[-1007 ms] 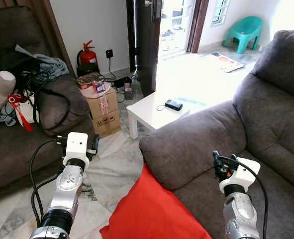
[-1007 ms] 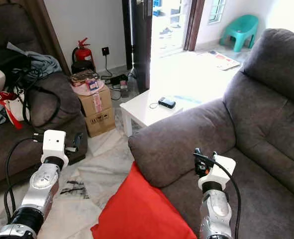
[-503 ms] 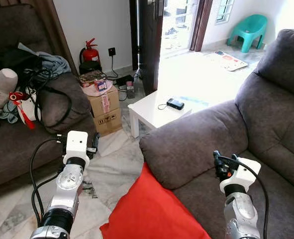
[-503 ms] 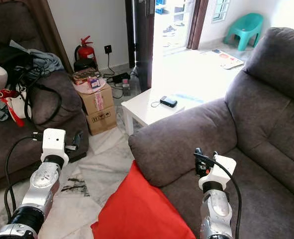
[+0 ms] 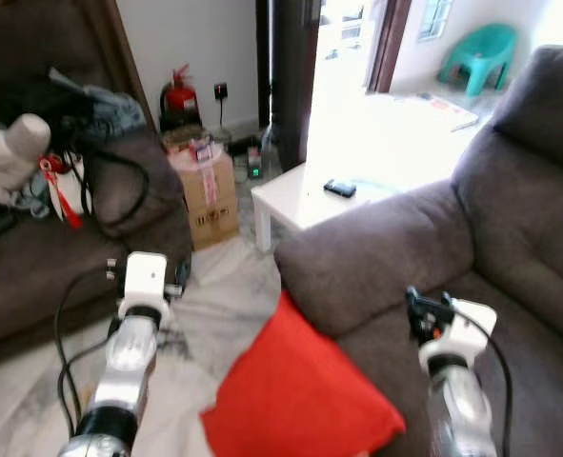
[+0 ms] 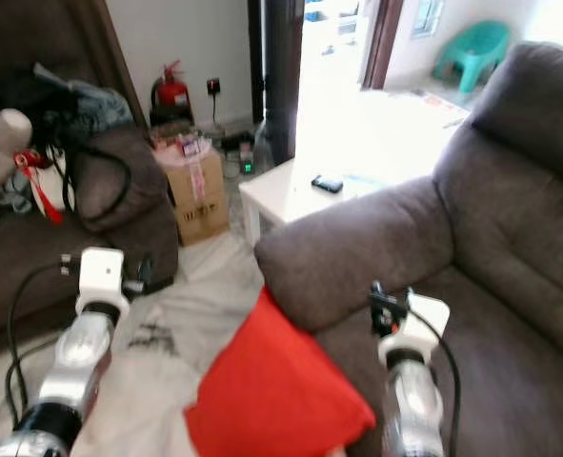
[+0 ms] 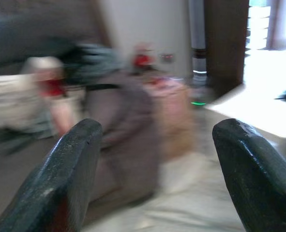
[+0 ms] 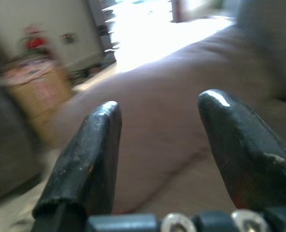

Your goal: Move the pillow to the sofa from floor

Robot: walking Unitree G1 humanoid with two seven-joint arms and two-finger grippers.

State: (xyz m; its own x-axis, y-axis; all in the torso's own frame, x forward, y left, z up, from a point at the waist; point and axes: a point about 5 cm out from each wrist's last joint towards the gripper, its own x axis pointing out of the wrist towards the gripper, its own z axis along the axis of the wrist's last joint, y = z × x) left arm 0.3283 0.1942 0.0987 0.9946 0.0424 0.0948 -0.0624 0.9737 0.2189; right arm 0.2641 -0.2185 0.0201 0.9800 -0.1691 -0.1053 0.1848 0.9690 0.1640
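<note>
Okay, anchoring on the bright red square fabric pillow (image 5: 295,395): far to its left, across the pale marble floor (image 5: 219,305), sits a dark brown fabric couch (image 5: 33,276) piled with clothes and a white stuffed toy (image 5: 10,157), with a taped brown cardboard box (image 5: 210,195) and a red fire extinguisher (image 5: 176,95) behind it, none of it relevant. Just left of the pillow the left gripper (image 7: 155,174) hovers over the floor, fingers spread wide, nothing between them. The pillow itself leans against the front of the grey upholstered sofa (image 5: 472,238), below the sofa's rounded armrest (image 5: 376,257); from these frames I can't tell whether its lower edge rests on the floor or is already off it, and neither gripper touches it. Beyond the armrest stands a small white low table (image 5: 305,195) with a dark phone-like object on it. Right of the pillow the right gripper (image 8: 157,145) hangs over the sofa seat, fingers parted and empty, pointing at the armrest. Frames are blurred, so the robot is likely moving. To do the step well, I'd judge both grippers should close in on the pillow from opposite sides, pinch near its edges, since the soft fabric will sag, then lift it clear of the seat front and set it well back on the cushion so it doesn't slide off.
</note>
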